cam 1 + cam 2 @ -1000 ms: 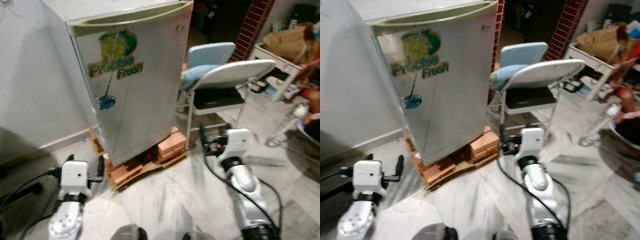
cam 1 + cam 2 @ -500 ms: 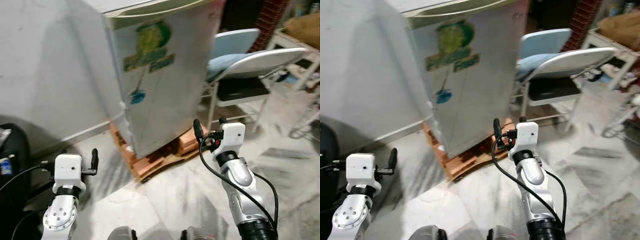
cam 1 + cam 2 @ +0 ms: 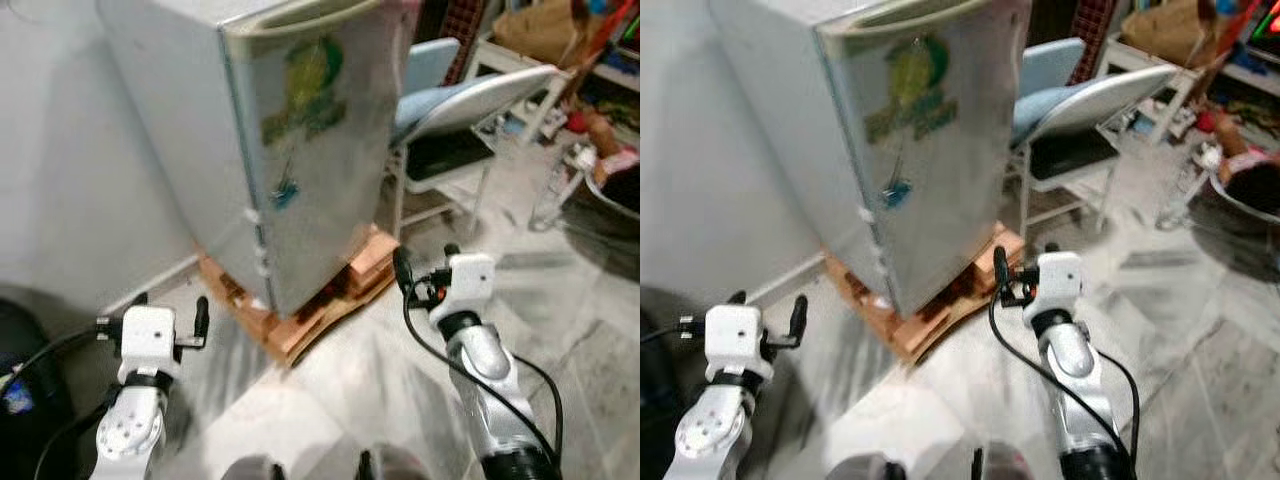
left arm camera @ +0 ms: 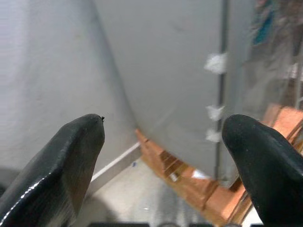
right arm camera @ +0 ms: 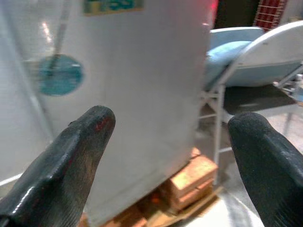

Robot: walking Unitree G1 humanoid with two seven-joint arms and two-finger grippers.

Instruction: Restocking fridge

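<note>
A small silver fridge point(image 3: 310, 150) with a green sticker on its door stands shut on bricks and a wooden pallet point(image 3: 300, 325), seen from its corner. My left gripper point(image 3: 168, 305) hovers low over the floor, left of the fridge's corner and short of it, open and holding nothing. In the left wrist view its fingers point(image 4: 66, 161) frame the fridge's side and door edge point(image 4: 220, 94). My right gripper point(image 3: 425, 262) is open in front of the pallet's right end. Its fingers point(image 5: 71, 161) point at the fridge door point(image 5: 142, 85), with a gap still between them and it.
A folding chair point(image 3: 470, 95) with a light blue cushion stands right of the fridge, close to my right arm. Bricks point(image 3: 368, 262) stick out under the fridge. A bottle point(image 3: 555, 180) and clutter lie at the far right. A dark object point(image 3: 20, 370) sits at the lower left by the white wall.
The whole picture has swung as I move, so the fridge now shows more of its side and corner. Both grippers stay open and low in front of it.
</note>
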